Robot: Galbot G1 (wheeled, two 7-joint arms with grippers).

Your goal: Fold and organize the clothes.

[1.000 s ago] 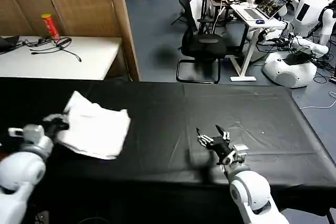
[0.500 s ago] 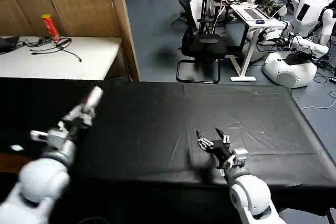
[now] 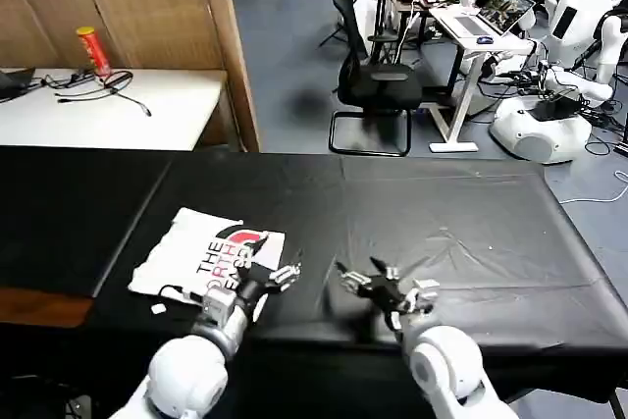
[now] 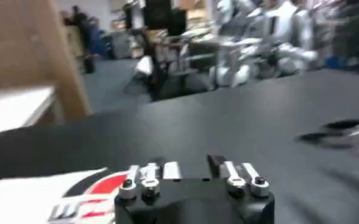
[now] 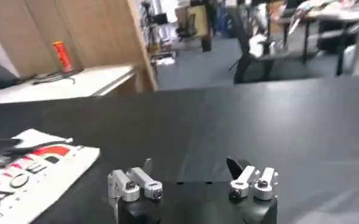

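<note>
T-shirt lies folded on the tabletop, left of center, near front edge. Left end effector at its right edge; right end effector just right of that, over bare tabletop.

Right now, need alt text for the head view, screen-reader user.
A folded white T-shirt lies print side up on the left of a black table. The left gripper hovers open at its right edge, and the right gripper hovers open beside it over bare cloth.

Even indoor light, soft shadows — left wrist view smeared by motion blur (background especially).
</note>
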